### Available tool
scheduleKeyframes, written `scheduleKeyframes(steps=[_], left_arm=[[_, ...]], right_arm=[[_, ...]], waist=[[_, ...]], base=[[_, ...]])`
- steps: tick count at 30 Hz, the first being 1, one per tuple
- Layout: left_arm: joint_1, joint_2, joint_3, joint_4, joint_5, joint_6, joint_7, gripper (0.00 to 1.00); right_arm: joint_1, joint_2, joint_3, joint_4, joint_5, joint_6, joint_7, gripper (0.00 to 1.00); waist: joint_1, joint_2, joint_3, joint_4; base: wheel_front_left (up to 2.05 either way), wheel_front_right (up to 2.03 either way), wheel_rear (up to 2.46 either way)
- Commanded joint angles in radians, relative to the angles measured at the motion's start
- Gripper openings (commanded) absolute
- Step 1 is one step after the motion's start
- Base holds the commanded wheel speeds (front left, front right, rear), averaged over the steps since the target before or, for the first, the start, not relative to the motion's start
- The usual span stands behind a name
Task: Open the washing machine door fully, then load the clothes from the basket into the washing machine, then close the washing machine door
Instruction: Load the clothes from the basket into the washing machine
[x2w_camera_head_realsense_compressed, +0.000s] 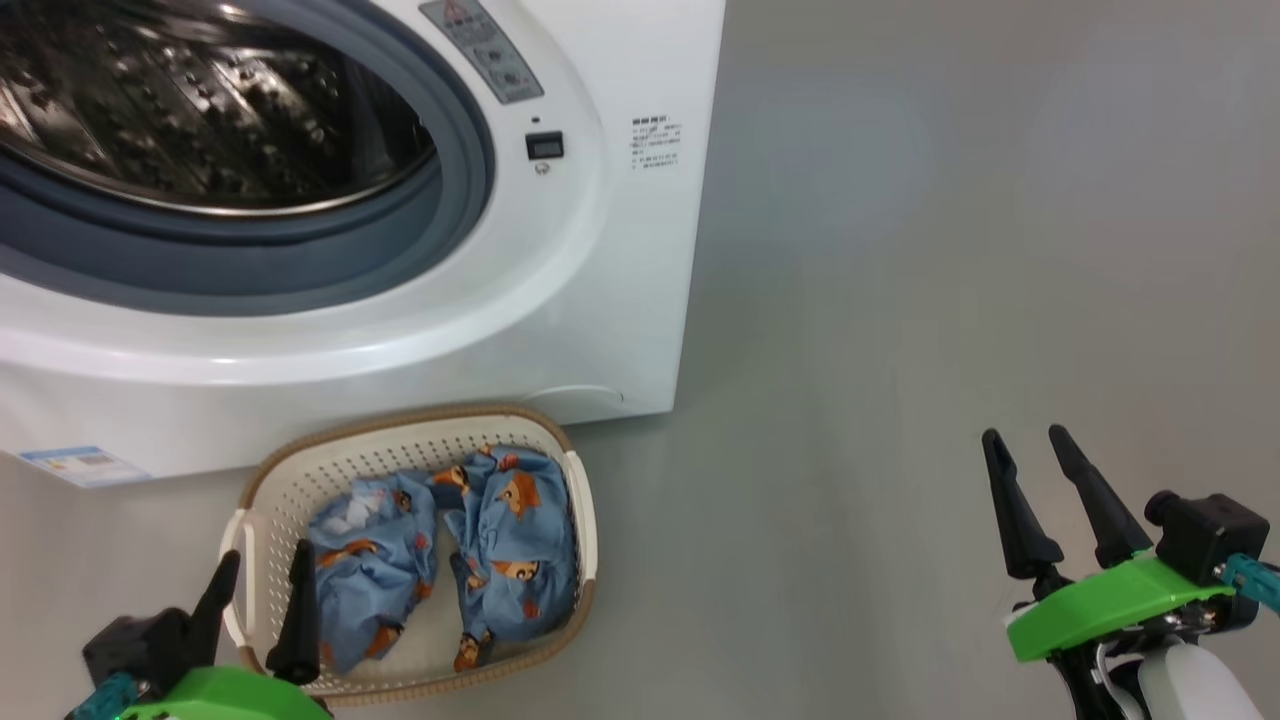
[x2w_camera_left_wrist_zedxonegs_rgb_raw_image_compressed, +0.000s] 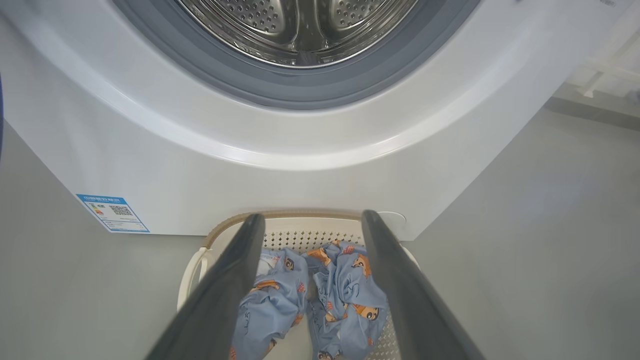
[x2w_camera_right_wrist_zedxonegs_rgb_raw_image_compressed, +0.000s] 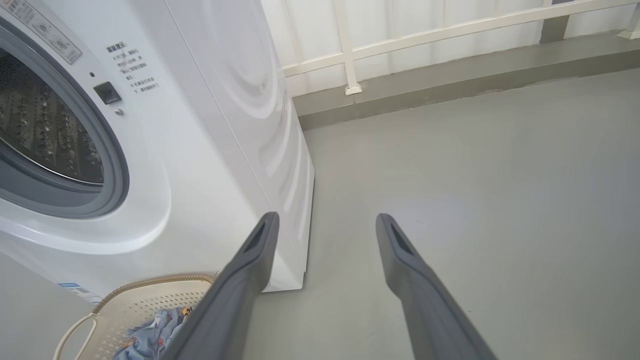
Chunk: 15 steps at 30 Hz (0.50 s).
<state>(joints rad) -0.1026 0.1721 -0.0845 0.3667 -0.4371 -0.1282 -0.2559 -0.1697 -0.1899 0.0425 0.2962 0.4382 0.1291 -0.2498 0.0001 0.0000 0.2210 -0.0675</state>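
Note:
The white washing machine (x2w_camera_head_realsense_compressed: 600, 300) stands at the upper left, its steel drum (x2w_camera_head_realsense_compressed: 200, 110) uncovered; the washing machine door is out of view. On the floor before it sits the cream basket (x2w_camera_head_realsense_compressed: 300, 480) with two light blue bear-print clothes (x2w_camera_head_realsense_compressed: 370, 570) (x2w_camera_head_realsense_compressed: 515, 545) lying side by side inside. My left gripper (x2w_camera_head_realsense_compressed: 268, 555) hovers open over the basket's near left edge, its fingers framing the clothes (x2w_camera_left_wrist_zedxonegs_rgb_raw_image_compressed: 272, 307) in the left wrist view. My right gripper (x2w_camera_head_realsense_compressed: 1023, 436) is open and empty over bare floor, far right of the basket.
A blue label sticker (x2w_camera_head_realsense_compressed: 85, 465) sits low on the machine's front. Grey floor (x2w_camera_head_realsense_compressed: 900, 300) spreads to the machine's right. In the right wrist view a white railing (x2w_camera_right_wrist_zedxonegs_rgb_raw_image_compressed: 350, 50) and a low ledge run behind the machine.

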Motion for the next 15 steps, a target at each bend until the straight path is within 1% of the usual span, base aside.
scheduleKeyframes(steps=[1,5,15], left_arm=[[-0.040,0.024,0.024,-0.004,0.001,-0.002,-0.006,1.00],[-0.103,0.045,-0.012,0.067,0.006,-0.002,-0.006,1.00],[-0.257,0.080,-0.059,0.226,-0.001,-0.002,-0.006,1.00]], right_arm=[[-0.025,-0.005,0.019,-0.028,-0.012,0.002,-0.012,1.00],[-0.060,0.014,0.022,-0.035,-0.019,0.002,-0.012,1.00],[-0.138,0.048,0.035,-0.052,-0.032,0.002,-0.012,1.00]], waist=[[-0.0001,0.0000,0.047,-0.005],[-0.0001,0.0000,0.124,-0.015],[-0.0001,0.0000,0.259,-0.042]], base=[[0.00,0.00,0.00],[0.00,0.00,0.00],[0.00,0.00,0.00]])
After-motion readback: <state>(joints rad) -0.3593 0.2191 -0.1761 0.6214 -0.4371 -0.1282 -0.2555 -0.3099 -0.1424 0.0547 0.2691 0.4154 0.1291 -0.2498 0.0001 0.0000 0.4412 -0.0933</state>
